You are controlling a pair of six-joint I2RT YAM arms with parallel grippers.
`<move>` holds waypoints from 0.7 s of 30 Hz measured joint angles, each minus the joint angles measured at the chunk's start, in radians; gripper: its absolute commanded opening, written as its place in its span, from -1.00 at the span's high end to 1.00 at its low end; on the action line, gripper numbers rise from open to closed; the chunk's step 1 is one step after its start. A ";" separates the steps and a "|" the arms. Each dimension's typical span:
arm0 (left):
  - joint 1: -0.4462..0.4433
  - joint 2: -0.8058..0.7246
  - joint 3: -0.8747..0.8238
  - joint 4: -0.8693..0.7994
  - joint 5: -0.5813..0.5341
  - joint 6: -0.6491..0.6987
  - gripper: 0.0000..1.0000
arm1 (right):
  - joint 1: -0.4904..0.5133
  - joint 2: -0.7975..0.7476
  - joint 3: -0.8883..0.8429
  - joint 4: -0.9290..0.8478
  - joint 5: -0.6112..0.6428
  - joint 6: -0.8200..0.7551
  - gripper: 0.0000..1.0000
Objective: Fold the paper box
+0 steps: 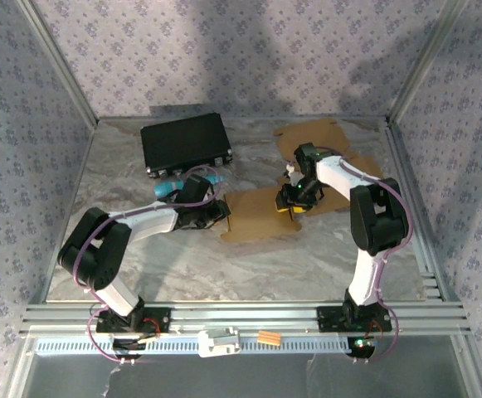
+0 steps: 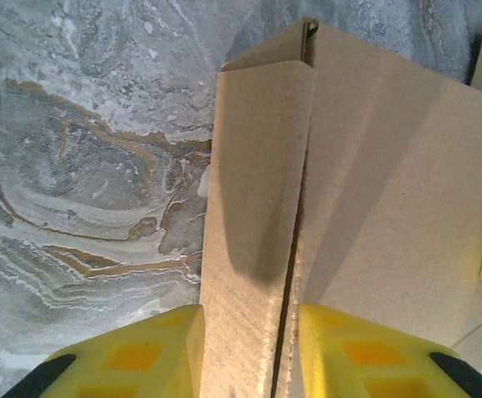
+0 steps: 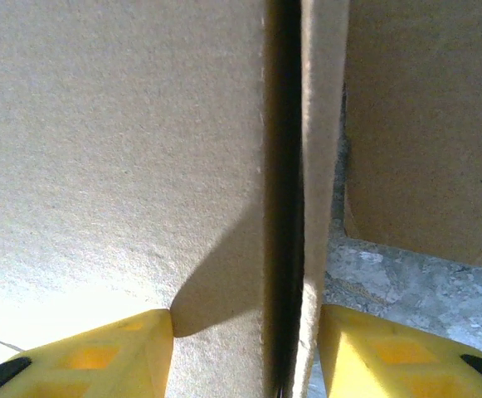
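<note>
Flat paper box (image 1: 257, 220) (cardboard); closed black case (image 1: 182, 143).

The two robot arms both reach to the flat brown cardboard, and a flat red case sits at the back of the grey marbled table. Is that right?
Not quite. The flat case at the back of the grey marbled table is black, not red; the top view shows it. The left arm and the right arm do reach to the flat brown cardboard.
</note>
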 measured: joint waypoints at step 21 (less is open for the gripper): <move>0.000 0.004 -0.004 0.027 0.007 0.019 0.66 | -0.002 -0.005 -0.017 0.023 -0.027 0.024 0.05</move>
